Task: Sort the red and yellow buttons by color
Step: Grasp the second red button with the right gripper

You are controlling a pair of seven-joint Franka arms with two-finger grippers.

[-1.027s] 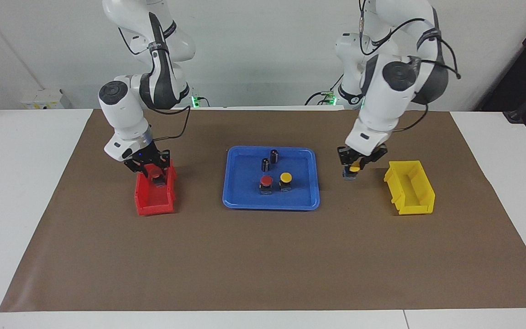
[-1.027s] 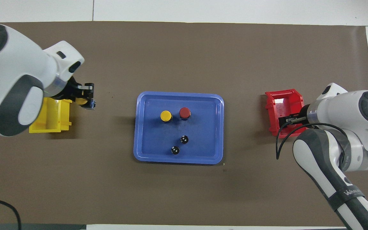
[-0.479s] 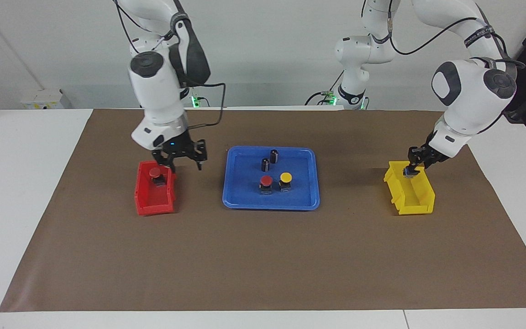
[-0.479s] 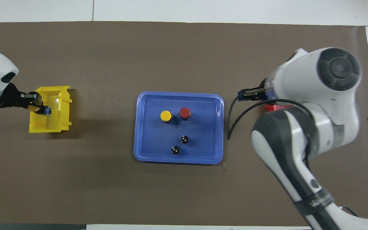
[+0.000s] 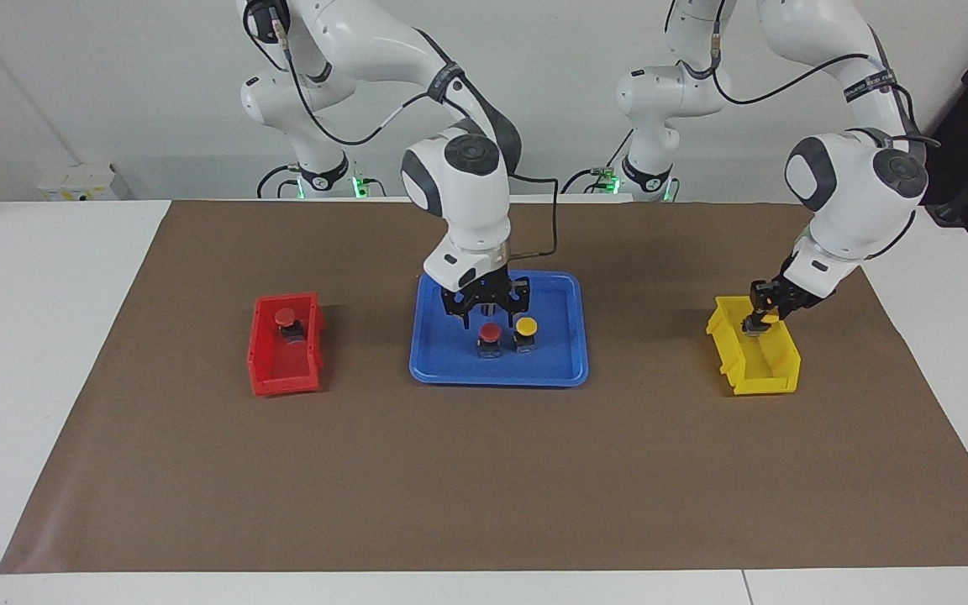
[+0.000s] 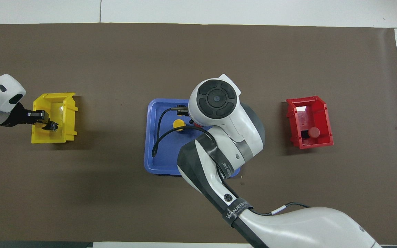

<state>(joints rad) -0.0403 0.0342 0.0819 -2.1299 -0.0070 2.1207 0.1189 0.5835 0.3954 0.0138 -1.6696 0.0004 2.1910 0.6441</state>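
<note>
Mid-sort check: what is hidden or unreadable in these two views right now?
- The blue tray, the part nearer the robots: covered by the right gripper in the facing view and by the right arm overhead.
- The red button on the tray: overhead, almost wholly under that arm.
- The yellow button in the left gripper: neither view shows whether it touches the yellow bin.

Red button (image 5: 490,334), yellow button (image 5: 525,327) close together; gap prob. tight.
</note>
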